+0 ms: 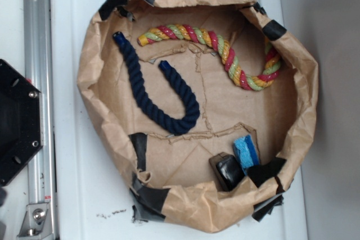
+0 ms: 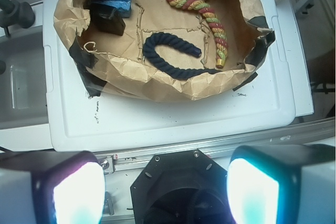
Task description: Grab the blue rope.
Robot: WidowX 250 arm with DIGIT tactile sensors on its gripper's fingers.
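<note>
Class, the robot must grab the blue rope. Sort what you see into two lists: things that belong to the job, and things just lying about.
Belongs to the job:
blue rope, bent in a U inside the paper bin
gripper, open, well short of the bin

Just lying about:
multicoloured rope
light-blue sponge
black block
brown paper bin

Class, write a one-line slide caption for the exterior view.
Blue rope curled beside multicoloured rope inside a paper-lined basin.

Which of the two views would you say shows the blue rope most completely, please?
The exterior view: the blue rope lies in a full U on the brown paper, both capped ends visible. In the wrist view the blue rope is smaller and farther off, and the crumpled paper rim hides part of it.
</note>
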